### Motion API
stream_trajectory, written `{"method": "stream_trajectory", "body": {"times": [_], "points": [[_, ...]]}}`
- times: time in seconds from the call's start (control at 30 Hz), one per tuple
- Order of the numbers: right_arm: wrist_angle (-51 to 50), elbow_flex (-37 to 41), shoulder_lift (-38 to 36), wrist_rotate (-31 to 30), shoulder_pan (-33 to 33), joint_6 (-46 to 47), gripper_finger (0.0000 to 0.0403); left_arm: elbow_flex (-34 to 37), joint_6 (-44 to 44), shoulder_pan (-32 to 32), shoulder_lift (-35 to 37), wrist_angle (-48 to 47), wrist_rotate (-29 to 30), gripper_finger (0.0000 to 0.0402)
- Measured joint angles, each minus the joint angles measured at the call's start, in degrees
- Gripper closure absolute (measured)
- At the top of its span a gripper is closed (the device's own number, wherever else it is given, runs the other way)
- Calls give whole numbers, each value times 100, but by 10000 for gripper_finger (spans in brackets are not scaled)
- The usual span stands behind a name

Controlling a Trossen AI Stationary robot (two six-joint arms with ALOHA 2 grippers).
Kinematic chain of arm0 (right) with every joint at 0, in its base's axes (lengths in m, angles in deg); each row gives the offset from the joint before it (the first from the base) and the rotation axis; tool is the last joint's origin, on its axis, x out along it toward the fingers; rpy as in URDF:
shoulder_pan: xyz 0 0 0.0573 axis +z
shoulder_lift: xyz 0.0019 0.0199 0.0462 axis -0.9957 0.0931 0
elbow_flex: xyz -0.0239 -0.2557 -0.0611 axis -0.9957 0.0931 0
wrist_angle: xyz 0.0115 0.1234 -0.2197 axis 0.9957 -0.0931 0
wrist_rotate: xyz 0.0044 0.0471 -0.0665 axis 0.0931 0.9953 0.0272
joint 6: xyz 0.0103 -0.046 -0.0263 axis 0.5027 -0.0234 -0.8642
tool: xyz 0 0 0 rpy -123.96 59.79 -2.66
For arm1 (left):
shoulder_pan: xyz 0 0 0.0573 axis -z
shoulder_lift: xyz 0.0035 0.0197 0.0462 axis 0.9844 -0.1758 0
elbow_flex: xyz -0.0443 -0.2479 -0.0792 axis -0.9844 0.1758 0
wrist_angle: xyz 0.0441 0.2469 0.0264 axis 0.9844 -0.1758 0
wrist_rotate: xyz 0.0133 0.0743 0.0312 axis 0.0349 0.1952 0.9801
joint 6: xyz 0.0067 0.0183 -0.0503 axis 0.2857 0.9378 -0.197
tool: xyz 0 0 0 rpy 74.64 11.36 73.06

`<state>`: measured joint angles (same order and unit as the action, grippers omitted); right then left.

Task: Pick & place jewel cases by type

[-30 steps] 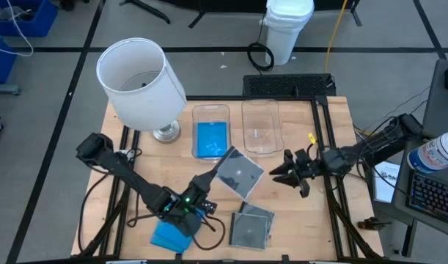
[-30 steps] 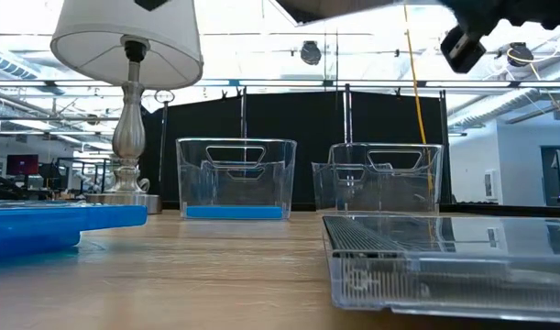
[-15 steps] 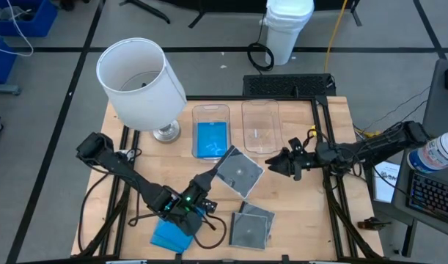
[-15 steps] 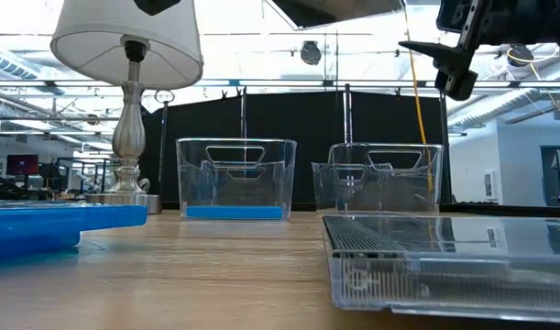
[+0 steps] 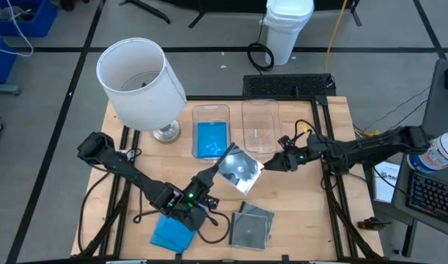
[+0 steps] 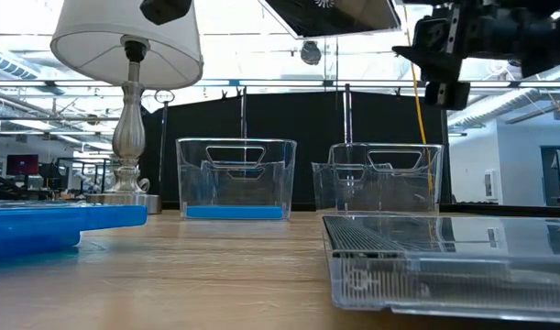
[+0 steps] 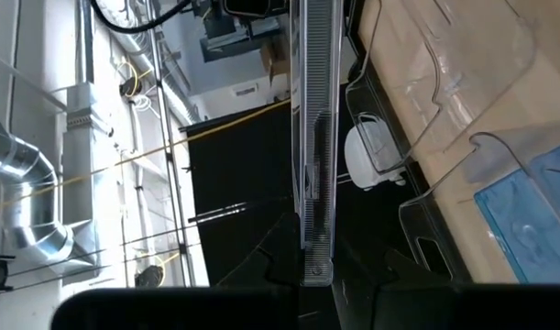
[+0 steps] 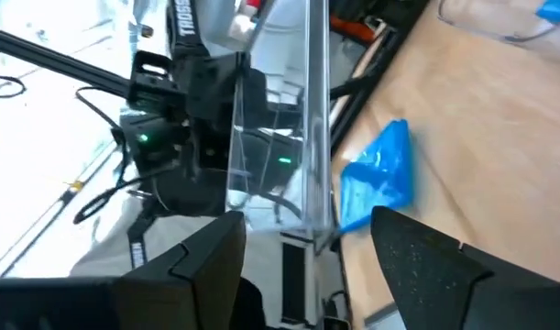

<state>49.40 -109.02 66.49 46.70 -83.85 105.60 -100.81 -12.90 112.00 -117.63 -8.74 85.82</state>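
My left gripper (image 5: 209,178) is shut on a clear jewel case with a dark grey inside (image 5: 239,170), held up over the middle of the table. My right gripper (image 5: 272,166) is open at that case's right edge. In the right wrist view its fingers (image 8: 417,261) stand on either side of the case's edge (image 8: 314,137), with room on both sides. A blue jewel case (image 5: 211,139) lies flat in the left bin (image 5: 211,111). Another blue case (image 5: 172,235) and stacked grey cases (image 5: 251,224) lie flat on the table's near part. My left gripper pinches the grey jewel case at its left corner (image 5: 219,171) between the two fingers, across its flat faces. In the left wrist view the case stands edge-on from between the fingers (image 7: 316,247). The fingers reach it from the near left. The case is lifted clear of the table and tilted.
A white-shaded lamp (image 5: 141,79) stands at the far left of the table. The right bin (image 5: 260,128) is clear, with nothing showing inside. A bucket (image 5: 288,26) and cables lie on the floor beyond the far edge. A keyboard and bottle sit off the right side.
My right gripper has moved toward the table's left and a little toward the far edge, closing in on the held case until its open fingers straddle the case's right edge. The case has tipped somewhat in my left gripper's hold and shows more of its face.
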Motion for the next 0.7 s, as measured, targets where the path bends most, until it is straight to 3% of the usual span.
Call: {"method": "stream_trajectory", "body": {"times": [0.37, 0.7], "points": [[712, -2, 637, 527, -460, 125, 213, 0, 20, -22, 0, -122, -13, 362], [1164, 0, 748, 1133, -503, -10, 270, 0, 2, -33, 0, -230, -22, 362]]}}
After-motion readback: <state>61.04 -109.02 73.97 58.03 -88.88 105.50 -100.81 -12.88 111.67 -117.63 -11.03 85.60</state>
